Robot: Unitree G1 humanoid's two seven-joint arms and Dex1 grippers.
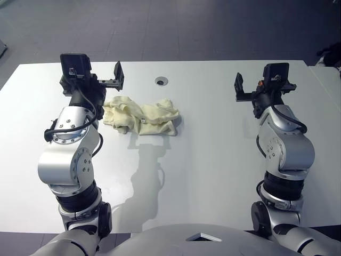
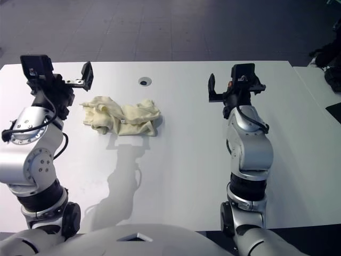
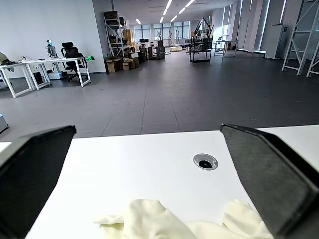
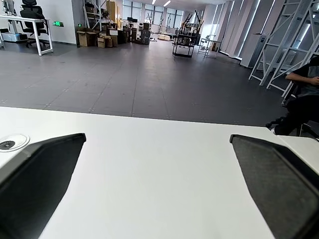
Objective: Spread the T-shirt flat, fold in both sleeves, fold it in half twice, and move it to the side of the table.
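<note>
Left gripper [image 3: 148,129], jaws splayed, hangs beside the crumpled T-shirt [image 1: 141,117]; right gripper [image 4: 157,136], likewise splayed, well apart.

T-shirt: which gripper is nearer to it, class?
Left. The left gripper hangs at the left edge of the crumpled T-shirt; the right gripper is well off to its right.
</note>
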